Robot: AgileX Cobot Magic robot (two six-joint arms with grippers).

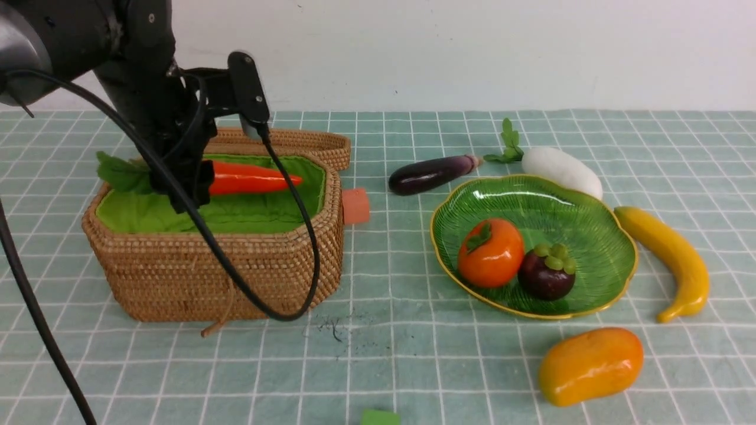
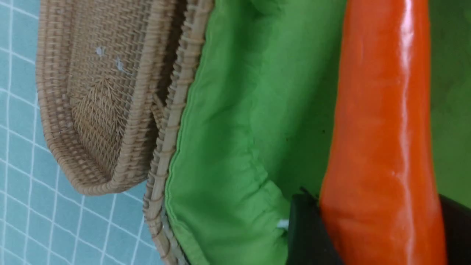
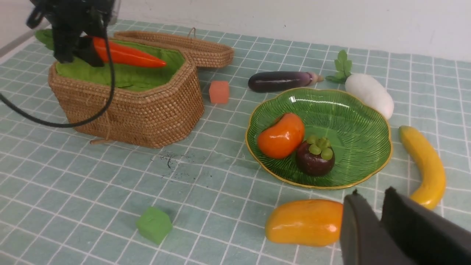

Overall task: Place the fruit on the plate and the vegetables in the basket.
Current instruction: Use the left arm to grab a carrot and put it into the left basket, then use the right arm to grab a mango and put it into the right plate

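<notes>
My left gripper (image 1: 189, 183) is opening around the thick end of the carrot (image 1: 248, 178), which is level just over the green lining of the basket (image 1: 236, 265). The left wrist view shows both black fingers (image 2: 309, 228) on either side of the carrot (image 2: 382, 110). On the plate (image 1: 567, 206) sit the persimmon (image 1: 490, 252) and the mangosteen (image 1: 546, 273). The banana (image 1: 673, 254) and mango (image 1: 590, 366) lie on the cloth beside the plate, with the eggplant (image 1: 431, 174) and radish (image 1: 561, 170) behind it. My right gripper (image 3: 372, 193) hovers part open and empty near the mango (image 3: 305, 222).
The basket's lid (image 1: 295, 141) lies flipped open behind it. An orange cube (image 1: 356, 205) sits against the basket's right side and a green cube (image 1: 380, 417) at the front edge. The left arm's black cable (image 1: 283, 307) loops in front of the basket.
</notes>
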